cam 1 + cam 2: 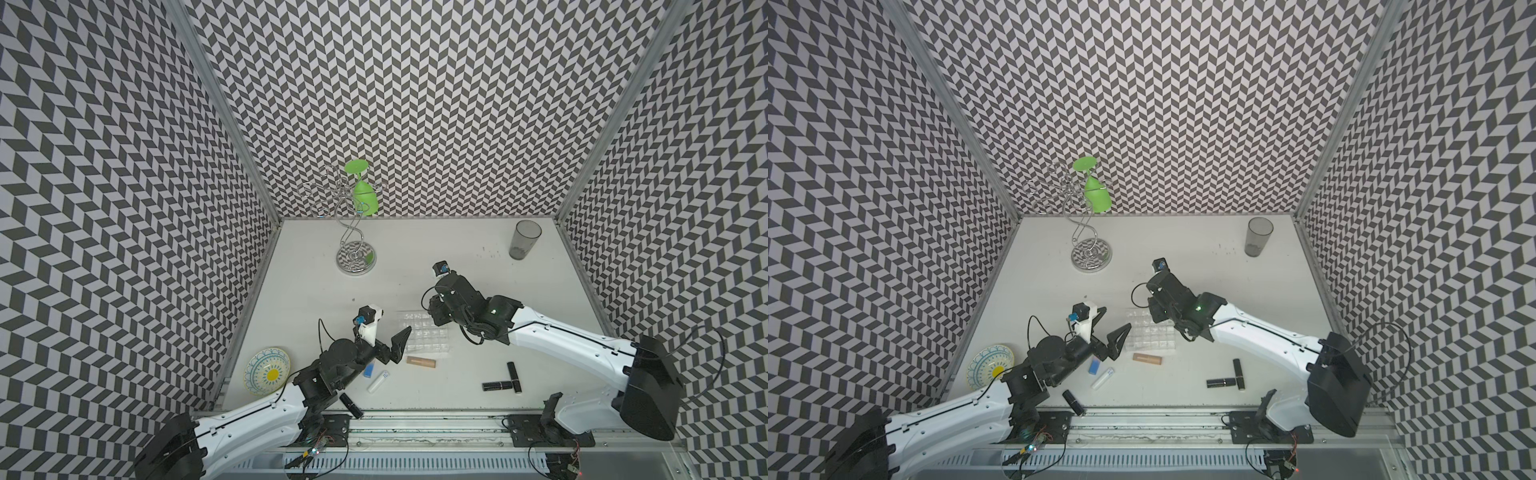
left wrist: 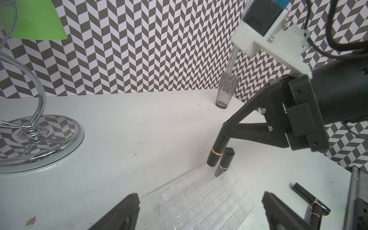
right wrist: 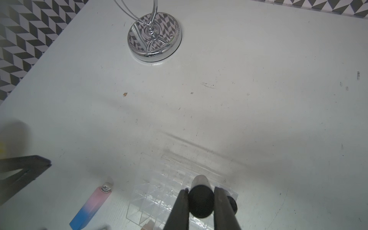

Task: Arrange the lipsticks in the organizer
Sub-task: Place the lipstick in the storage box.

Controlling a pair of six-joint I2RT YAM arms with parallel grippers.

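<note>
right gripper [image 3: 200, 190] is pinched on a black lipstick [image 2: 216, 153] near its top end, which leaves the bottom end free to lead into a cell. The tube is tilted, with its bottom end at the rim of the organizer [image 1: 424, 338], far-right corner. Can't tell if it's inside the cell. A second black lipstick [image 2: 228, 159] stands upright in the cell next to it (tight neighbour, so my guess is the tilt needs squaring up before release).

left gripper [image 2: 200, 196] is spread wide and empty, hovering at the organizer's left side and pointing across it. My read: it's placed to brace the light clear tray if it slides, or it's ready for the next pick.

The rest lie flat on the table [image 1: 457, 270]:
- tan lipstick [image 1: 421, 362]: just beside the organizer's near edge
- pink-to-blue lipstick [image 1: 369, 370] and white lipstick [image 1: 378, 381]: near its near-left corner
- two black lipsticks [image 1: 496, 386]: touching in a T, well off its near-right corner
- last black lipstick [image 1: 351, 406]: farthest off, near-left, at the table's front edge

It's early in the task: one seated, one going in, six to go.
</note>
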